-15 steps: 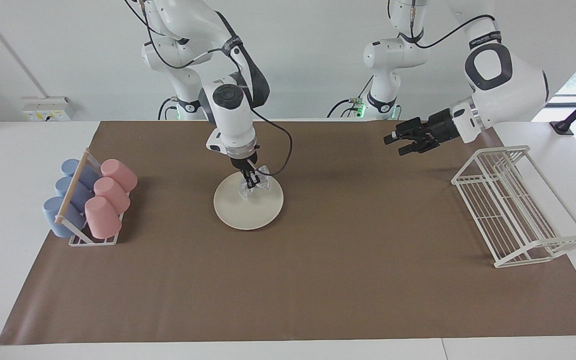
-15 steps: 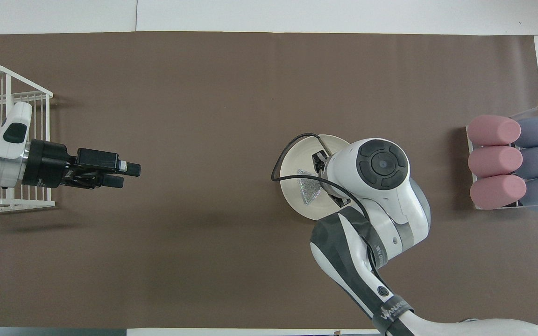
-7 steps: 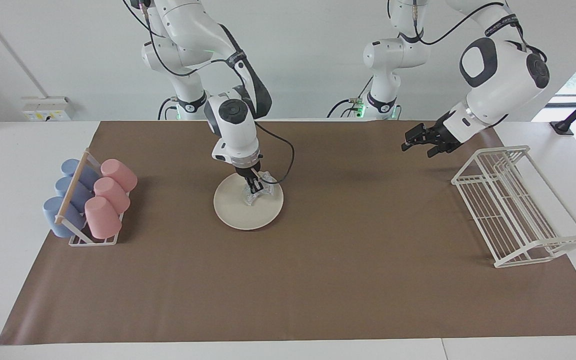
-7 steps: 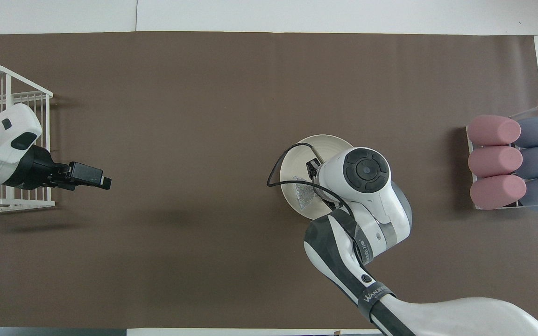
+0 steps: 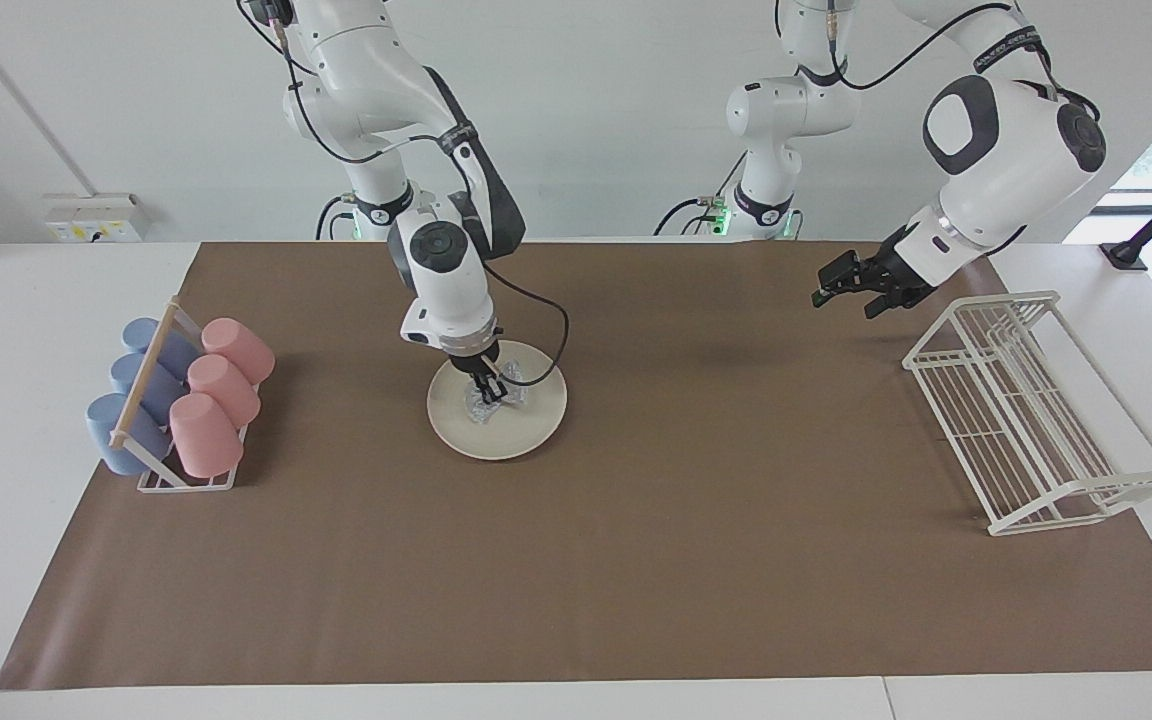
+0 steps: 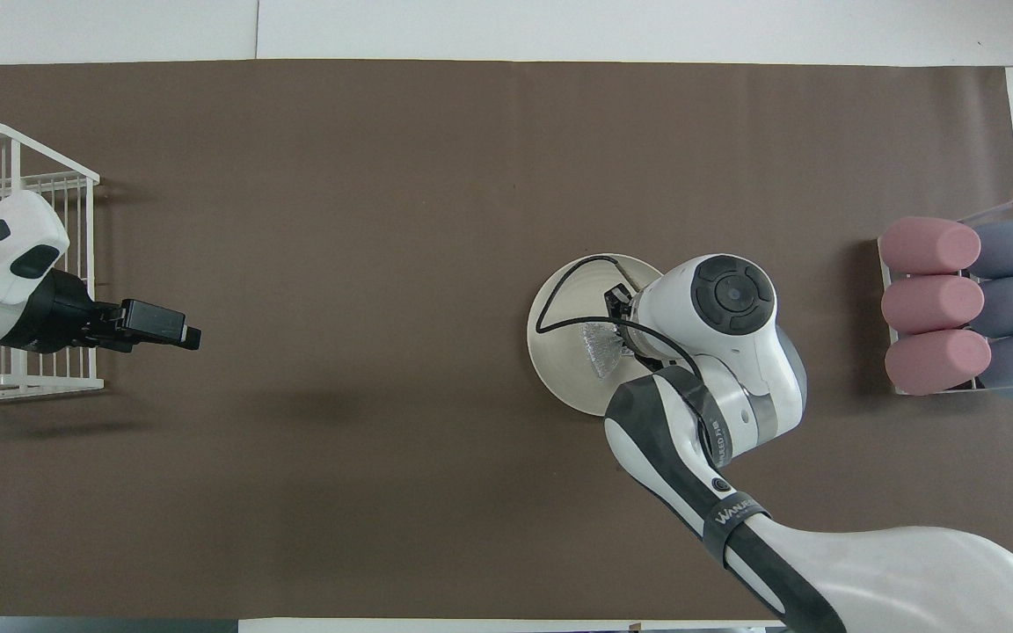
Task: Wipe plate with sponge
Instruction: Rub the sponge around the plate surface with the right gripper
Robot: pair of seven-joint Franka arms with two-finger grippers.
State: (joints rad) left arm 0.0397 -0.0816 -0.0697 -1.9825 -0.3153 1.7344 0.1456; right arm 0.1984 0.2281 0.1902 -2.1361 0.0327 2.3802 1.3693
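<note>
On the brown mat (image 5: 636,560) that covers the table, the right arm has swung its wrist back toward the cup end of the table over the past second, dragging the sponge (image 5: 488,402) across the plate (image 5: 526,430) from the wire-rack side toward the middle. The white wire rack (image 5: 1021,420) stands at the left arm's end of the mat, and the rack of pink and blue cups (image 5: 186,400) at the right arm's end. The plate itself lies flat where it was, between the two. The right gripper (image 5: 489,389), pointing straight down, is clamped tight on the silvery wad, which is pressed against the plate's face; seen from overhead the sponge (image 6: 599,347) sits near the middle of the plate (image 6: 559,369). The left gripper (image 5: 846,287) has pulled back from over the open mat and tipped down beside the wire rack, fingers spread wide and holding nothing, and it waits there. The change of direction reads as a scrubbing stroke in progress: wiping looks only just begun, though how much of the plate remains uncovered cannot be judged
</note>
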